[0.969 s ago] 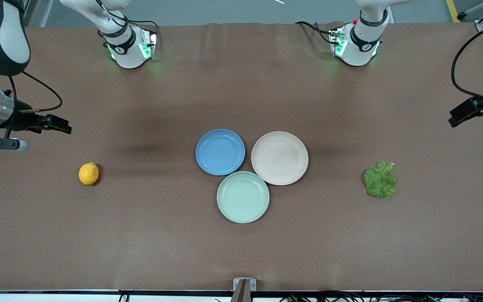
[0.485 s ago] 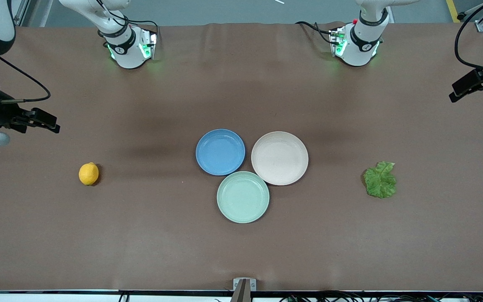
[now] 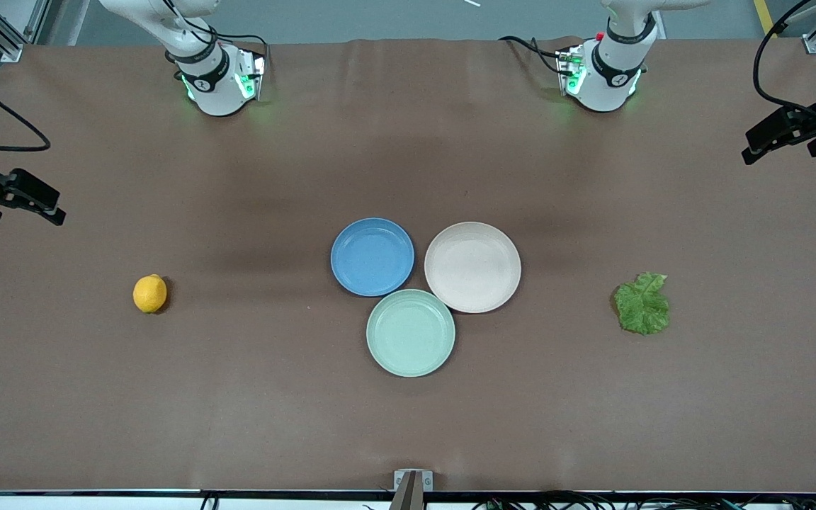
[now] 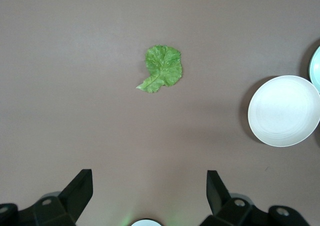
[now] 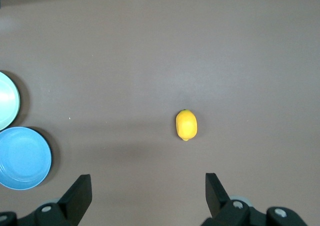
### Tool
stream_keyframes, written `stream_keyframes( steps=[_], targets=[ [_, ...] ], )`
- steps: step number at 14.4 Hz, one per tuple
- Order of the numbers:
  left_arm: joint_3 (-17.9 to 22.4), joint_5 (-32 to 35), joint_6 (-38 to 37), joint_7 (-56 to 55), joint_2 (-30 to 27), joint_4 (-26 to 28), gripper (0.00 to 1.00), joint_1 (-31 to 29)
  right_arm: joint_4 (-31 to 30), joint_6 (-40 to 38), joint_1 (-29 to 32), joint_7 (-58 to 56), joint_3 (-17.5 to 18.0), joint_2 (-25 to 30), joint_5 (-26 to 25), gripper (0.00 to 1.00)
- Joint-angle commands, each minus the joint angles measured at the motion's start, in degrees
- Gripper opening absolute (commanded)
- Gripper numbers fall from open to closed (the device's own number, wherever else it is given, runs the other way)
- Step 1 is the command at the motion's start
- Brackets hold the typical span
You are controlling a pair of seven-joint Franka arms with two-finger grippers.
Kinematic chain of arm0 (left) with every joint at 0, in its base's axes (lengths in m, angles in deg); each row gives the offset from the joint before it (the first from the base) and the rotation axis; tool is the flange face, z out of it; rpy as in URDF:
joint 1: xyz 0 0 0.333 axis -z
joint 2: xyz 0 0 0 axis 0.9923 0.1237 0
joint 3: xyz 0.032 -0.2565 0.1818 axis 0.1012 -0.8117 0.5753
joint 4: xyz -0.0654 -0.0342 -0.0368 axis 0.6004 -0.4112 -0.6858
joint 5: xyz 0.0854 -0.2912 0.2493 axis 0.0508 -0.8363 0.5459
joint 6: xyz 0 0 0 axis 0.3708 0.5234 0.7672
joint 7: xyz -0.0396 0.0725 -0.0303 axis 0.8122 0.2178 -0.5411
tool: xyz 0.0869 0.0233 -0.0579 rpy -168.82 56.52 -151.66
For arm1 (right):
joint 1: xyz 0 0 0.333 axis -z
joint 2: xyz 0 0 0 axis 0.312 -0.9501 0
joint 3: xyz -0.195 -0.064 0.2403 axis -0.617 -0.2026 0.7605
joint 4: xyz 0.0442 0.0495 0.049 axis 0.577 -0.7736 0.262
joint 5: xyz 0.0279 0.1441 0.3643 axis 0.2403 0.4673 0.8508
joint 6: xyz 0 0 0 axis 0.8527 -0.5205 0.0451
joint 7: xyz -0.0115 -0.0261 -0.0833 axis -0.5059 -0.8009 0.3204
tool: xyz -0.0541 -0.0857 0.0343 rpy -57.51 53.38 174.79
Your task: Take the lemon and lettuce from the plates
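With both the left gripper and right gripper held wide open and empty, high at the table's ends, the lemon and lettuce, lying on the table well apart from the plates, could be disturbed by any renewed descent.

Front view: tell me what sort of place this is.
Probably a robotics lab bench: two arm bases bolted along a brown-covered table, cables trailing, and toy-like props, a lemon, a lettuce leaf.
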Motion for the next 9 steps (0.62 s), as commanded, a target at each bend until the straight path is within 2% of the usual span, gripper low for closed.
stream_keyframes(
  steps=[1, 5, 9],
  targets=[
    [0.06, -1.07, 1.30, 1.44, -1.38, 1.81, 1.00, -0.01, 3.26, -0.95, -0.10, 1.22, -0.25, -0.97, -1.06, 1.00],
    [-1.17, -1.07, 1.39, 1.70, -2.52, 3.31, 1.00, -0.09, 4.84, -1.12, -0.01, 0.96, -0.33, -0.97, -0.36, 1.00],
    [-1.26, -0.81, 1.30, 4.41, -1.73, 2.34, 1.00, -0.09, 4.84, -2.87, -0.01, 0.96, -0.42, -0.97, -0.97, 1.00]
  ],
)
